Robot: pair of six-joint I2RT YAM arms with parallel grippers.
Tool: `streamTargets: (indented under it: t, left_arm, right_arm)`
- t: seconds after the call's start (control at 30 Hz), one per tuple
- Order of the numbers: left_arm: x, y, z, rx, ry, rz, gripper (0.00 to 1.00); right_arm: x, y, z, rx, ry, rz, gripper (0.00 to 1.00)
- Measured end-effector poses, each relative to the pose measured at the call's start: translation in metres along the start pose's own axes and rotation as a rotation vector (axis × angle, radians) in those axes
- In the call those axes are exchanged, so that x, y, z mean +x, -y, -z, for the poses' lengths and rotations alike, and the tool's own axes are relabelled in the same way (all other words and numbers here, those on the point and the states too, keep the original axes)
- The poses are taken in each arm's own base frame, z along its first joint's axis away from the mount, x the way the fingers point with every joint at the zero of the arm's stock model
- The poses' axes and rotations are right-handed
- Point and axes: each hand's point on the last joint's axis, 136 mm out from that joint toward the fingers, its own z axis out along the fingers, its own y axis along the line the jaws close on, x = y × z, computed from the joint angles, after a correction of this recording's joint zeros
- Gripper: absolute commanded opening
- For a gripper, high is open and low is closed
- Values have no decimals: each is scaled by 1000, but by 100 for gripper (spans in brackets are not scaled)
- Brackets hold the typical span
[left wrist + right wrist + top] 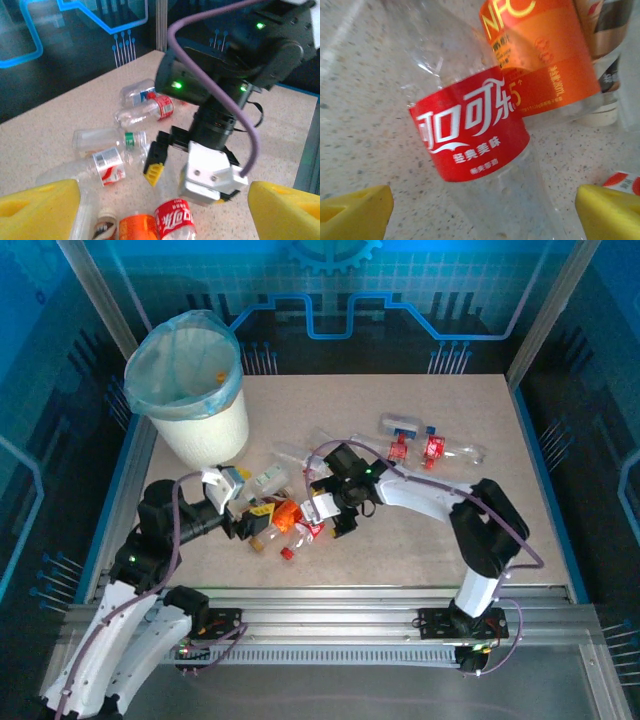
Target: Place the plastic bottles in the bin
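The bin [205, 435], a white bucket lined with a pale blue bag, is seen at the far left corner of the table [420, 560]. Its inside is veiled by the bag, and little beyond a small orange speck can be made out there.

The plastic bottles [283, 520] are lying out on the table. A tight cluster is found at the middle between the two grippers, and a few more are set well apart at the far right. From overhead the cluster is partly covered by both wrists, so the bottles there cannot be counted.

The left gripper [162, 212] is held wide open. Its yellow fingertips [40, 210] are cut off at the lower corners of its wrist view, and nothing is gripped between them. Beneath it the red-labelled bottle [175, 220] and the orange-labelled bottle [137, 227] are cropped by the bottom edge.

The right gripper [480, 212] is likewise spread wide. The red-labelled bottle is lying between its fingertips, but no contact with either pad is shown.

That bottle is clear and dented, with white Chinese characters on a red band; its cap and base are out of frame. The orange-labelled bottle is pressed just beside it, with yellow lettering cut by the top edge. Further bottles at the right are too blurred to be told apart.
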Motion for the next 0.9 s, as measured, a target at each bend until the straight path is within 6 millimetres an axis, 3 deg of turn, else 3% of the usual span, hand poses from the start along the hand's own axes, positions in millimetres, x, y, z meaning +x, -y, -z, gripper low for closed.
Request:
streamTargets:
  t: [0.13, 0.43, 0.53, 0.73, 0.9]
  left_arm:
    - [20, 1, 2, -15, -24, 30, 88]
    - [23, -7, 4, -71, -26, 52, 87]
    - [24, -10, 4, -87, -31, 56, 87]
    - [28, -14, 5, -111, -45, 61, 87]
    - [29, -15, 7, -123, -58, 67, 87]
  right_arm:
    - [11, 7, -19, -24, -47, 8, 94]
    - [25, 6, -41, -92, -106, -9, 77]
    - [26, 1, -40, -113, -111, -13, 66]
    - [27, -5, -37, -121, -115, -19, 61]
    - [23, -14, -13, -98, -109, -25, 57]
